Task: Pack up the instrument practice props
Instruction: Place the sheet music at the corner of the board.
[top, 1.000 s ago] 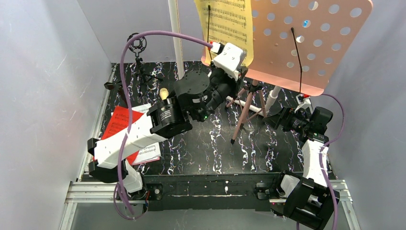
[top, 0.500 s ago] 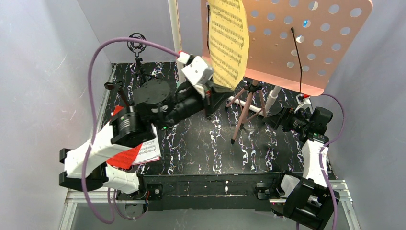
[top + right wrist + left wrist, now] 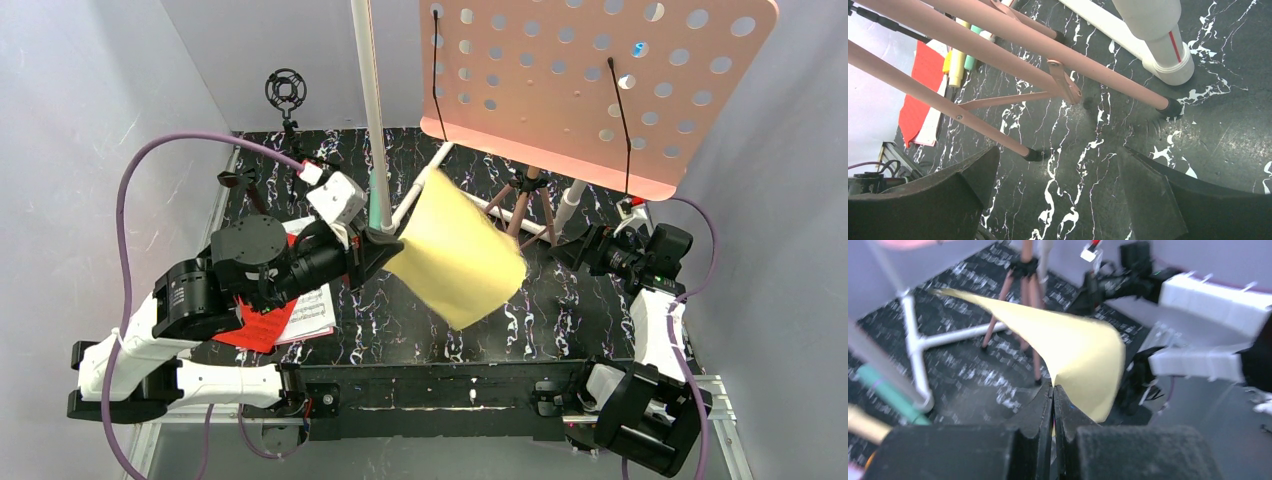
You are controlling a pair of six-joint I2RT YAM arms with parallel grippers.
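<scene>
My left gripper (image 3: pixel 387 247) is shut on one corner of the yellow sheet music (image 3: pixel 456 262), which hangs curled above the middle of the table. In the left wrist view the jaws (image 3: pixel 1053 386) pinch the sheet (image 3: pixel 1073 342) at its edge. The pink hole-punched music stand (image 3: pixel 600 80) stands at the back right on its tripod legs (image 3: pixel 518 215). A red folder (image 3: pixel 258 328) with white sheet music (image 3: pixel 312 310) lies at the left, under my left arm. Mint-green (image 3: pixel 969 61) and yellow (image 3: pixel 955 65) microphones lie by the folder (image 3: pixel 923 85). My right gripper (image 3: pixel 1058 152) is open and empty beside the tripod legs (image 3: pixel 998 47).
A white pipe frame (image 3: pixel 368 90) rises next to the stand, its base (image 3: pixel 1163 60) close to my right gripper (image 3: pixel 578 250). A small black shock-mount stand (image 3: pixel 287 92) sits at the back left. Grey walls close in both sides.
My left arm has pulled the yellow sheet off the stand, down and toward the near left. The stand's desk is now bare. The right arm has not moved.
</scene>
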